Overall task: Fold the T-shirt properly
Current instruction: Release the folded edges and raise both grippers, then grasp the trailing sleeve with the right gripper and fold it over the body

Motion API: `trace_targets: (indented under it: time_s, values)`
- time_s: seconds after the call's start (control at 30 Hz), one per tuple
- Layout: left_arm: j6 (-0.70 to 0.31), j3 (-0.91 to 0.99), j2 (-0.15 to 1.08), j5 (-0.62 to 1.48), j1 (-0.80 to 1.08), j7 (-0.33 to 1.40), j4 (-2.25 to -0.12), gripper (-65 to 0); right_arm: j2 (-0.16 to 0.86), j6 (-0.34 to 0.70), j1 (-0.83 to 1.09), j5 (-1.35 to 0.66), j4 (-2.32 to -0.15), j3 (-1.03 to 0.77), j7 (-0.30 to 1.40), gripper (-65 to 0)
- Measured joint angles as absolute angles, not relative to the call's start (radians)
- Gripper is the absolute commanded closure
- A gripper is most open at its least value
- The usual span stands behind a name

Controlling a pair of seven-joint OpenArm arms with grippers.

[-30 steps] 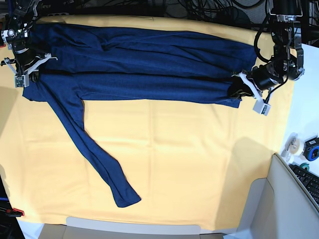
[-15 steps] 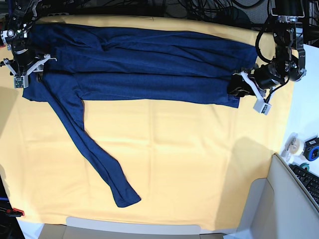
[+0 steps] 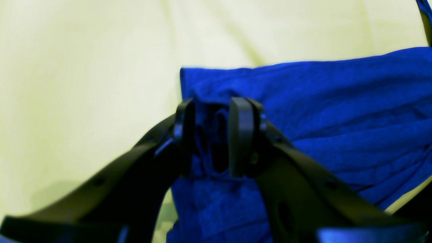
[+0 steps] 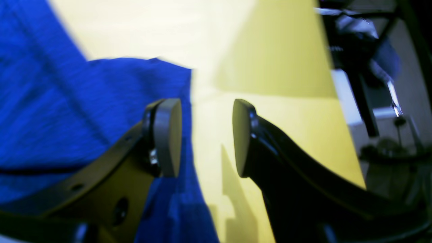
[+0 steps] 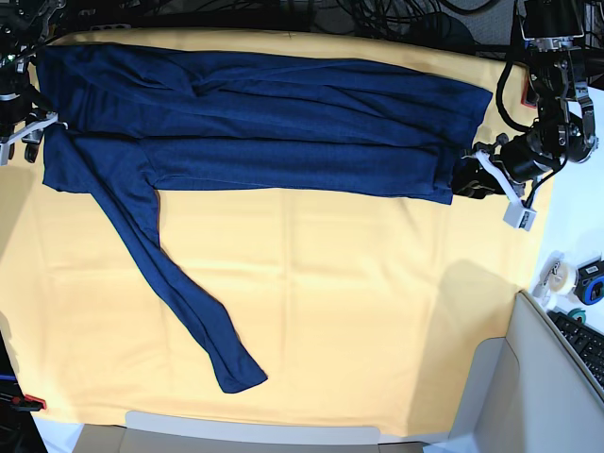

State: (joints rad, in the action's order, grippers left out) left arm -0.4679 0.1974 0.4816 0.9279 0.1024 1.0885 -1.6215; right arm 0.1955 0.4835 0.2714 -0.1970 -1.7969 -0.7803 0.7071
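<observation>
The navy T-shirt (image 5: 236, 123) lies folded lengthwise across the far part of the yellow table cloth (image 5: 359, 302). One long sleeve (image 5: 179, 293) trails toward the near left. My left gripper (image 5: 464, 177) sits at the shirt's right end. In the left wrist view this gripper (image 3: 212, 135) is open, with a loose ridge of the T-shirt (image 3: 337, 111) showing between its fingers. My right gripper (image 5: 26, 132) is at the shirt's left end. In the right wrist view it (image 4: 204, 138) stands open over yellow cloth, the T-shirt (image 4: 67, 111) edge beside its left finger (image 4: 167, 135).
Rolls of tape (image 5: 557, 276) and a keyboard (image 5: 585, 344) lie on the white surface right of the cloth. Cables hang along the far edge. A grey bin rim (image 5: 528, 377) stands at the near right.
Both grippers have opened and let go of the shirt's ends. The left one has backed off to the right, the right one to the left. The shirt stays flat.
</observation>
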Motion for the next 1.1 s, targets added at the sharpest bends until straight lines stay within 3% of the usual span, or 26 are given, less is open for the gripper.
trace_targets:
  time_s: [0.17,0.4,0.57,0.73,1.1]
  values:
    - [-0.467,0.244,0.48,0.923,0.112,1.089,-1.622,-17.4,0.176,0.483,0.162,-0.201,-1.797,-0.81,0.713,-25.3]
    - [-0.468,0.242,0.477,0.927,0.113,1.09,-1.624,-17.4,0.161,0.5,-0.104,-0.271,-1.771,-0.73,0.989,-25.3]
    - [-0.469,0.24,0.476,0.928,0.112,1.089,-1.624,-17.4,0.158,0.489,-0.282,-0.284,-1.515,-0.729,1.064,-25.3]
    - [-0.466,0.24,0.477,0.925,0.112,1.089,-1.624,-17.4,0.152,0.501,-0.331,-0.294,-1.325,-0.659,1.077,-25.3]
    - [-0.467,0.239,0.477,0.927,0.11,1.089,-1.624,-17.4,0.163,0.533,-0.381,-0.418,-1.208,-0.628,1.07,-25.3]
